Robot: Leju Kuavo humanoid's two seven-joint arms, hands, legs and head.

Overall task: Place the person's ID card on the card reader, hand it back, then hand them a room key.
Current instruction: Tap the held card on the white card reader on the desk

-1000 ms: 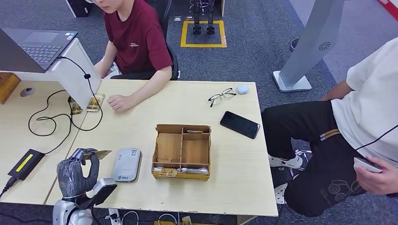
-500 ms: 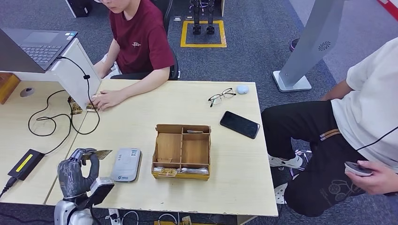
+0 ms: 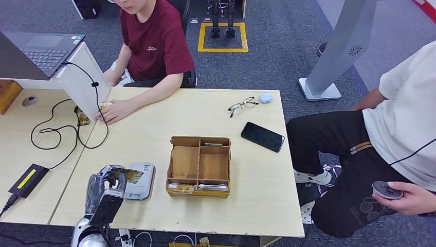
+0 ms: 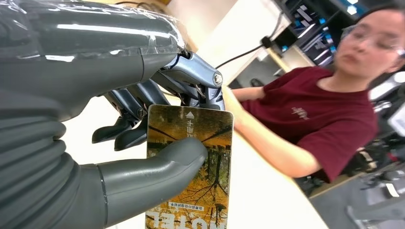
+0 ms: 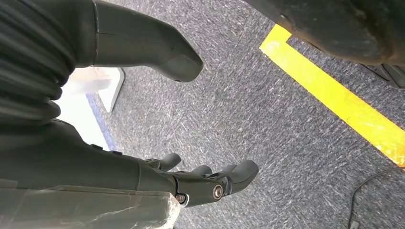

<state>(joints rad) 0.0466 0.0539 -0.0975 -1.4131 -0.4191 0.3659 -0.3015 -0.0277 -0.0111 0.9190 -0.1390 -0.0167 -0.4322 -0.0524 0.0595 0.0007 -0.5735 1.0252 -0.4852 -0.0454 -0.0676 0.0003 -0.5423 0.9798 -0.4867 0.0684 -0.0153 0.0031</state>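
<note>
— Light wood is what the desk [image 3: 154, 128] is made of, and grey carpet is seen all around it. What is held in the left hand [image 3: 103, 188]?

— A card [image 4: 191, 167] is pinched there between the thumb [image 4: 157, 164] and the darker fingers [image 4: 138, 114]. Yellow trees are printed on it, and letters that seem to spell "HOTEL" are cut off at the picture's edge. In the head view the card is held over the left side of the white card reader [image 3: 139, 180]. Whether the two are touching cannot be told.

— Where is the card reader placed?

— It is laid flat near the front edge of the desk, just beside a wooden box [image 3: 199, 165] with compartments. Some thin things are tucked in the box's front slot, but they are too small to be made out.

— And the right hand [image 5: 200, 183]?

— It is seen over the carpet by a yellow line [image 5: 334, 95]. Nothing is held in it, and the thumb is spread well away from the loosely curled fingers.

— Who is seen at the desk?

— A person in a dark red shirt [image 3: 154, 43] is seated at the far side, with one hand [image 3: 110, 110] laid by a black cable [image 3: 67, 128]. Another person in a white shirt [image 3: 406, 113] is seated on the right, partly cut off, with a small round thing [image 3: 386, 189] held in one hand. Glasses [image 3: 242, 106] and a black phone [image 3: 262, 137] are also left on the desk.
</note>
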